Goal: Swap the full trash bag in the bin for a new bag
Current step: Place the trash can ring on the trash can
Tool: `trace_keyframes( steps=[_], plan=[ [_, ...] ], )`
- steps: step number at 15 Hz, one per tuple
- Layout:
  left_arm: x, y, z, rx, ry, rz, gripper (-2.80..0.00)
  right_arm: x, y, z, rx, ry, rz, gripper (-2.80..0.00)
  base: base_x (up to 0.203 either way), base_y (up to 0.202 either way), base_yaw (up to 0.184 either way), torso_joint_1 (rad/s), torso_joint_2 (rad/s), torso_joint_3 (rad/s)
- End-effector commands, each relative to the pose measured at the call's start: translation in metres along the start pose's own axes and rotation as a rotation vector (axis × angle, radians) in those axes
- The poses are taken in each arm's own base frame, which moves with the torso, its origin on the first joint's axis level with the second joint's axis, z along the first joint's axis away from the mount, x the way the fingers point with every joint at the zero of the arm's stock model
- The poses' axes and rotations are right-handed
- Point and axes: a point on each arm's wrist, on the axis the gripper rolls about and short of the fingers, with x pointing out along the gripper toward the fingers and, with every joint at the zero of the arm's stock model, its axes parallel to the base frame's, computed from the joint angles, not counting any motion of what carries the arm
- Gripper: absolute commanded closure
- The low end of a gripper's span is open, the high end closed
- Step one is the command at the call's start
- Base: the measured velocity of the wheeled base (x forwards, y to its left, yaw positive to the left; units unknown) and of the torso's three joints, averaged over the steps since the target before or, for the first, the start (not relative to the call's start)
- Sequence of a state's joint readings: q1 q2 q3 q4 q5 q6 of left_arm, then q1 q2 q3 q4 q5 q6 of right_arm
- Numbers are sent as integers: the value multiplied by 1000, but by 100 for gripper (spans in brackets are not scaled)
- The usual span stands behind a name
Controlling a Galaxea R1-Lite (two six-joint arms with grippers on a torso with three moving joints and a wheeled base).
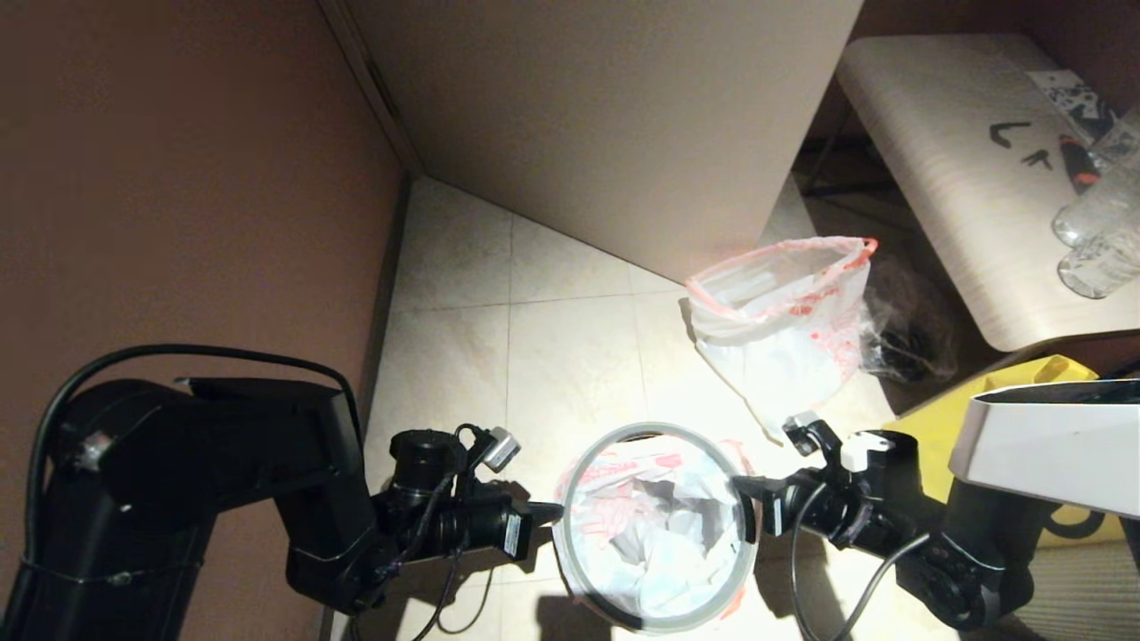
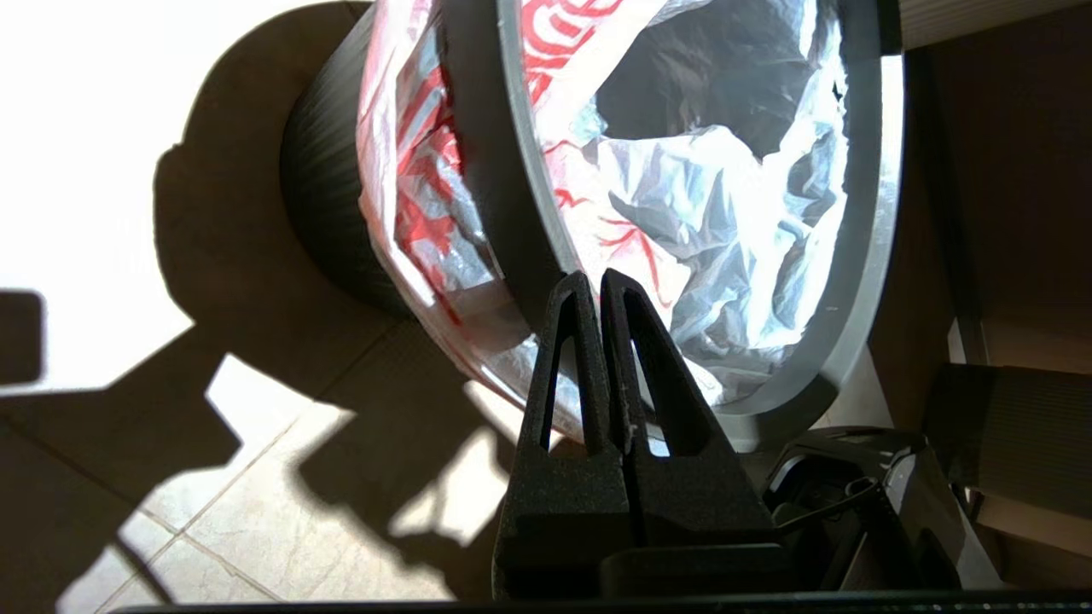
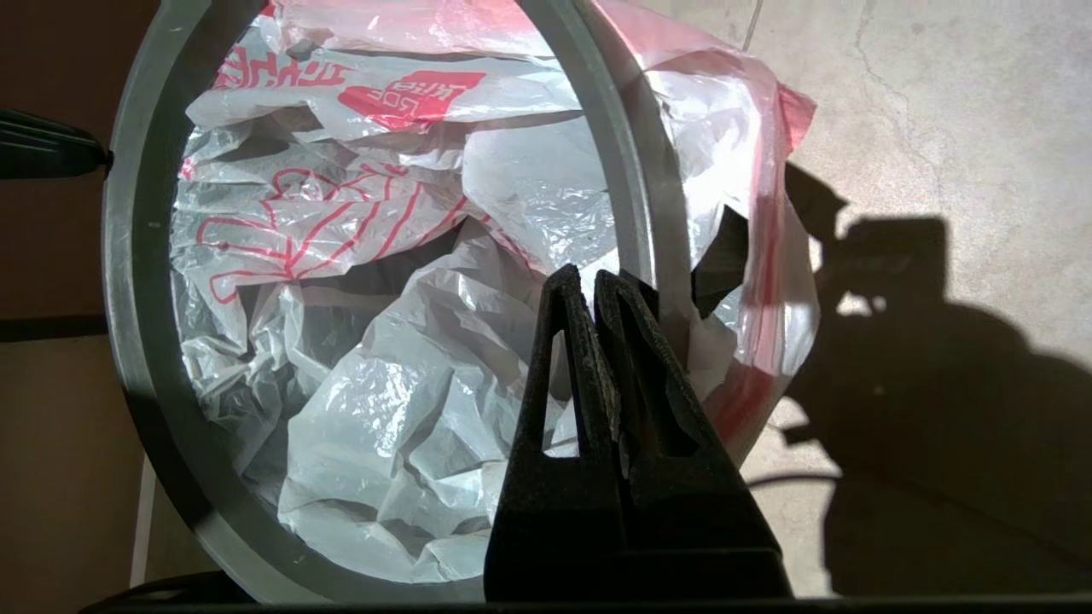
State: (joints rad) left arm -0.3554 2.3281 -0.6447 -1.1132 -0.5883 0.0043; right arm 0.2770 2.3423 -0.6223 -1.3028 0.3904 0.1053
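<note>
The small grey bin (image 2: 324,196) stands low in the head view, lined with the slack new bag (image 1: 663,534), whose red-orange hem folds over the outside. A thin grey hoop (image 1: 563,552) lies on top of it. My left gripper (image 1: 557,509) is shut, its tips against the hoop's left side (image 2: 595,277). Opposite it, my right gripper (image 1: 739,485) is shut too, its tips at the hoop's right side (image 3: 589,275). Nothing shows between either pair of fingers. The full trash bag (image 1: 784,329) stands on the floor beyond the bin, its mouth open.
A small clear bag with dark items (image 1: 904,334) lies right of the full bag. A yellow tote (image 1: 1024,401) sits by my right arm. At the far right, a pale table (image 1: 944,178) holds clear bottles (image 1: 1095,231). A cabinet panel (image 1: 606,116) and a brown wall (image 1: 178,178) bound the tiled floor.
</note>
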Motion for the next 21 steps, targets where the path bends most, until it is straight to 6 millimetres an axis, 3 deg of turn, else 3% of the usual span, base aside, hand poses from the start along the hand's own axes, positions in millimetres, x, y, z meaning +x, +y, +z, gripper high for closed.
trace_keyframes(
  steps=[1,10,14,16,18,21],
  plan=[
    [1,1,-1,0,0,-3,0,1,-2,-2,2,1,1,0,0,0,0,0,0,0],
    [3,2,-3,2,2,20,0,15,-10,-18,3,5,-2,0,0,0,0,0,0,0],
    [-4,9,2,0,-22,42,0,2,9,-5,-34,-45,29,0,0,0,0,0,0,0],
    [-16,13,11,-2,-55,8,0,-8,25,3,-58,-71,58,0,0,0,0,0,0,0],
    [-28,20,17,-24,-84,-41,0,-10,27,6,-63,-81,60,0,0,0,0,0,0,0],
    [-17,1,14,-30,-54,-93,0,-6,17,-3,-47,-60,41,0,0,0,0,0,0,0]
  ],
)
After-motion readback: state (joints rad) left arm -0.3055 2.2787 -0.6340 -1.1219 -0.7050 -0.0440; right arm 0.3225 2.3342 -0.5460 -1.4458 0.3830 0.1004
